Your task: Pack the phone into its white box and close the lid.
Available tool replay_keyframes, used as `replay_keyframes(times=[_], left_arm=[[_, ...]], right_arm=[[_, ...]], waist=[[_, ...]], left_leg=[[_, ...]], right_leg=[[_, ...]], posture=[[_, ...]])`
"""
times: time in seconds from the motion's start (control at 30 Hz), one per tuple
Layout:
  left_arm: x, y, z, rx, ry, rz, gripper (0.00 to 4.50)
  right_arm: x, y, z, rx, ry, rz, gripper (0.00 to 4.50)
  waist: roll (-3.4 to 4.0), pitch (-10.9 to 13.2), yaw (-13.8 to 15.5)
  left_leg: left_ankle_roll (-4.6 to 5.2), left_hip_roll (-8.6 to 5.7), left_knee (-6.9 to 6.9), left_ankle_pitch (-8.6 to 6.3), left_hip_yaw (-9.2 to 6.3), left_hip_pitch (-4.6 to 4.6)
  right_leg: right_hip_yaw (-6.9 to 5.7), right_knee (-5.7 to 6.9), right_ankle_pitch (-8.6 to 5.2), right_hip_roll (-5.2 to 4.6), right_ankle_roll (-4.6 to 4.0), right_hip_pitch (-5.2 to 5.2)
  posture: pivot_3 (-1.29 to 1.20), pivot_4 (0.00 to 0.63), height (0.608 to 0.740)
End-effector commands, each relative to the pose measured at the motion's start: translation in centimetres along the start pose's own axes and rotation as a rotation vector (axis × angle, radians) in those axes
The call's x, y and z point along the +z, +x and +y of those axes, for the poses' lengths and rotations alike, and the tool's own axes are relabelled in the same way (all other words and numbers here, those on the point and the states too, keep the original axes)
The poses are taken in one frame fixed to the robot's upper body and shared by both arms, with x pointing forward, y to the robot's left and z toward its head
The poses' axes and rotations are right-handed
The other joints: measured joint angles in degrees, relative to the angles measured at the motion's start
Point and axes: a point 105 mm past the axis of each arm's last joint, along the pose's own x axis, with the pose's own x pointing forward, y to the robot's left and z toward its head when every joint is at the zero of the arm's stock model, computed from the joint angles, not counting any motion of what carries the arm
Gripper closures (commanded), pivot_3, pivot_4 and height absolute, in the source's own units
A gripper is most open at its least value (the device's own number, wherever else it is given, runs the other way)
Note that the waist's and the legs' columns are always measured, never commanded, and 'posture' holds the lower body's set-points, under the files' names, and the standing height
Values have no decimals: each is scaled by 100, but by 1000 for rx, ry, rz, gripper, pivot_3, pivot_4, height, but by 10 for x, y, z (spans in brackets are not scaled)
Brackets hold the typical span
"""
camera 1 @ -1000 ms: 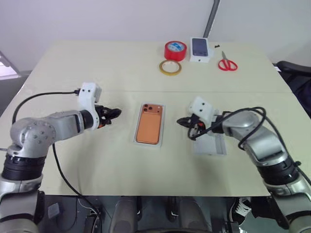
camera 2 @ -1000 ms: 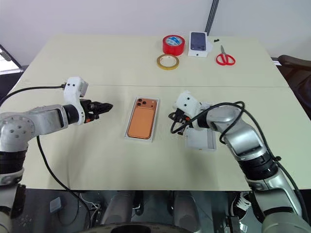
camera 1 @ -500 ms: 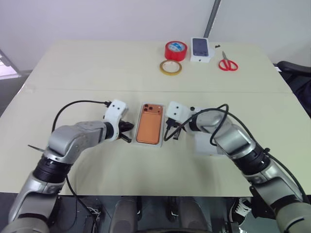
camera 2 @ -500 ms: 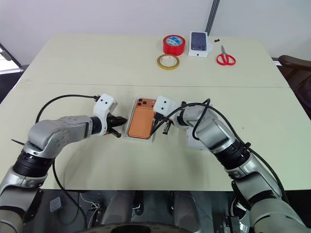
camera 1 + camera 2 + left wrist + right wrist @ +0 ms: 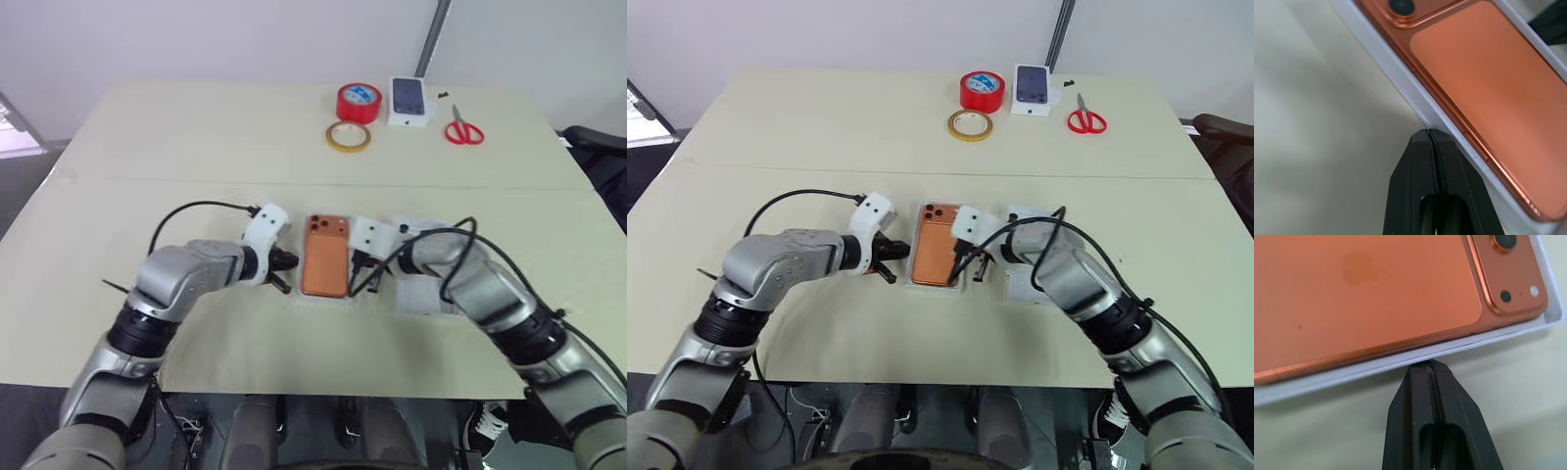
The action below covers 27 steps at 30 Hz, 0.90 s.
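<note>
Between the two pincers lies the phone [image 5: 325,266], back up in the white box [image 5: 1400,83], camera block at the end away from the robot; the left pincer [image 5: 283,271] is pressed together with nothing in it, tip at the box's left long rim; the right pincer [image 5: 356,277] is likewise pressed together and bare, tip at the right long rim; whether either tip touches the card I cannot tell. Judged from this, the step in hand is shifting the phone and box to the right, toward the lid; it would go best with light, even pressure from both sides at once, low on the rim, so the tray neither skews nor rides up. Both forearms reach inward over the bench [image 5: 196,147], pincers angled down toward each other. Beyond the right pincer, under that forearm, sits the lid [image 5: 421,294], not yet fitted.
</note>
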Motion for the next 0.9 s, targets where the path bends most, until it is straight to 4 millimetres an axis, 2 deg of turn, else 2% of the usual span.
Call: replay_keyframes(times=[0.03, 0.3, 0.5, 0.9], left_arm=[[16, 17, -43, -177, 66, -26, 4459], [18, 33, -65, -259, 67, -11, 4459], [20, 35, -67, -271, 53, -14, 4459], [29, 49, -84, -335, 73, -11, 4459]], right_arm=[[3, -16, 10, 28, -20, -31, 4500], [-27, -32, 11, -8, 21, 52, 4500], [-33, -37, 11, -18, 31, 70, 4500], [-47, -49, 12, -24, 50, 114, 4500]], waist=[[0, 0, 43], [-2, -2, 114], [-2, -2, 112], [-2, -2, 113]], left_leg=[[2, -1, 2, -1, 0, 0], [13, -1, 11, -8, -8, 7], [17, -2, 16, -10, -13, 8], [49, -2, 55, -34, -14, 4]], right_leg=[[0, 0, -1, 0, -1, 1], [1, -2, -13, -5, -17, 10], [1, -1, -14, -7, -16, 12], [0, 0, -21, -13, -6, 29]], posture=[[0, 150, 736], [0, 150, 736], [0, 150, 736], [0, 150, 736]])
